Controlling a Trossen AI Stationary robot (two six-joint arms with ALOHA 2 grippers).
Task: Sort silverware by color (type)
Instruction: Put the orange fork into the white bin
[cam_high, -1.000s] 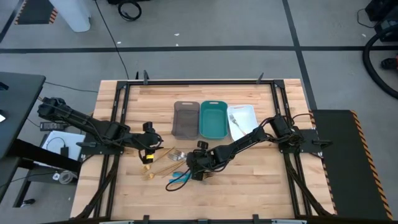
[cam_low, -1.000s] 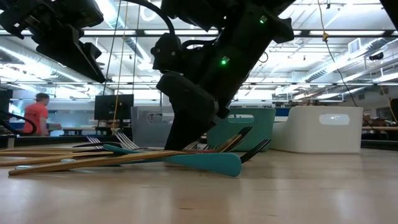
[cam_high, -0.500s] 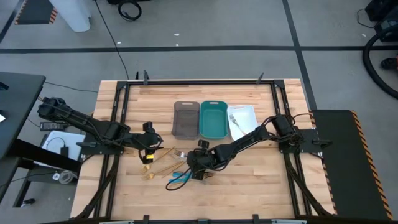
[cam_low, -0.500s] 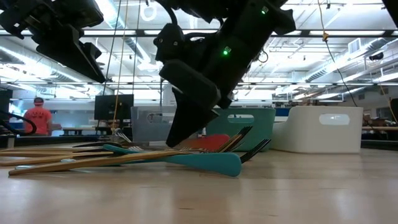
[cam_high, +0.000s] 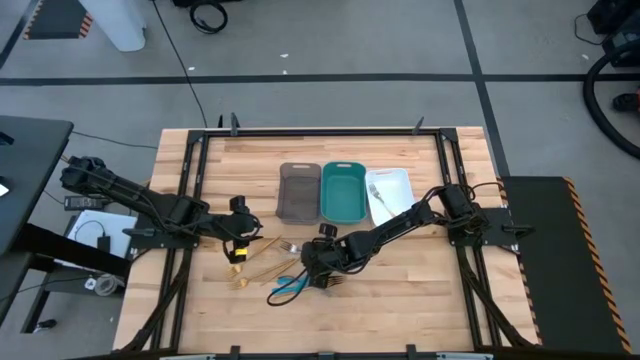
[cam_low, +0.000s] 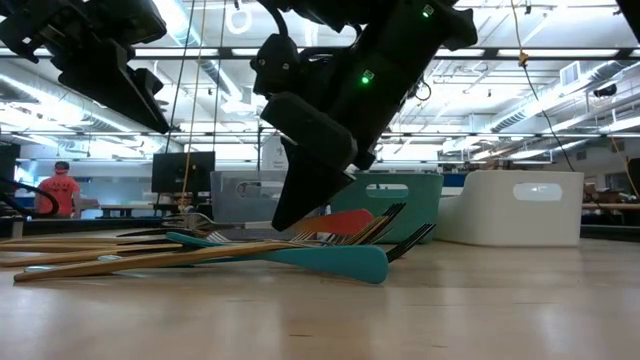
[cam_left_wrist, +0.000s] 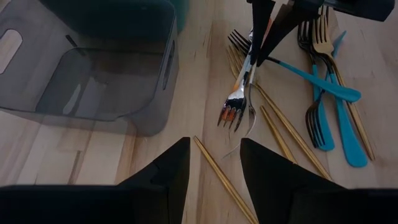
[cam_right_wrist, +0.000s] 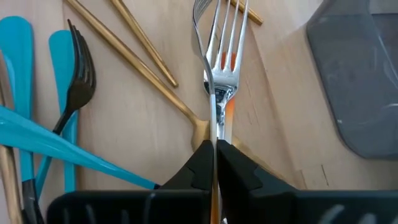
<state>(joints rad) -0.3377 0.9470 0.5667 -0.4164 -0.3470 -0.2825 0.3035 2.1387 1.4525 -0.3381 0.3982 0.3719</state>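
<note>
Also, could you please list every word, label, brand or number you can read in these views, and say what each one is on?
None: no view shows any readable text.
The grey-brown tray, teal tray and white tray show no labels.
The silverware shows no legible brand marks.
The monitor in the room behind the table is dark, and any signage there is too small to read.

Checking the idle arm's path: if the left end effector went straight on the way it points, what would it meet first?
Probably the silver fork held by the right end effector; depth is unclear.
</note>
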